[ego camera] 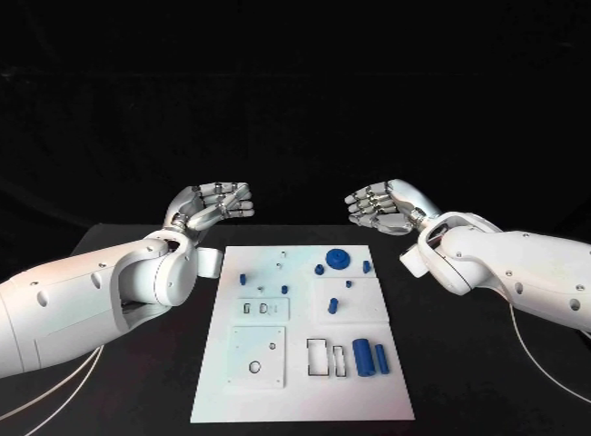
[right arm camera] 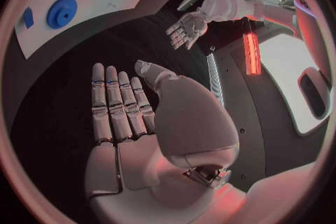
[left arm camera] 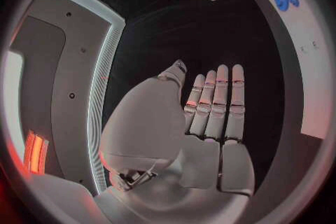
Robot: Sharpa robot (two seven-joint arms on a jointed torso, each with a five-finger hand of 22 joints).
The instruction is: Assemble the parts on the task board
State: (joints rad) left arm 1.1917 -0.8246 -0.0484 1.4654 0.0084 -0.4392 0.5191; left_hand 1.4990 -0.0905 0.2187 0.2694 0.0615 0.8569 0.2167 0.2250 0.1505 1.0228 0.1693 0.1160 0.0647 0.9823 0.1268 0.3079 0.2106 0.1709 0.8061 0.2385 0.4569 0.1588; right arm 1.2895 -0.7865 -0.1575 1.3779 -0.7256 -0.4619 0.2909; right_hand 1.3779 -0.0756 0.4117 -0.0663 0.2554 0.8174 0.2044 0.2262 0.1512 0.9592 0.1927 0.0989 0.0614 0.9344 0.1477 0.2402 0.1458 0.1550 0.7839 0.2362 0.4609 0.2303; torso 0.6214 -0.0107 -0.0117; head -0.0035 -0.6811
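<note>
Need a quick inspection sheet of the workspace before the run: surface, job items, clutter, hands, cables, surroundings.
Surface: black table, bare beside the board.
Job's things: white task board lies flat mid-table. On it a large blue disc at the far end, a blue cylinder near the front, and small blue pieces in between.
Clutter: nothing seen.
Hands: left hand and right hand hang beyond the board's far end, apart from each other, holding nothing; the wrist views show the fingers straight and close together.
Cables: thin pale cables run under each forearm, off the board.
Surroundings: dark backdrop behind the table.
</note>
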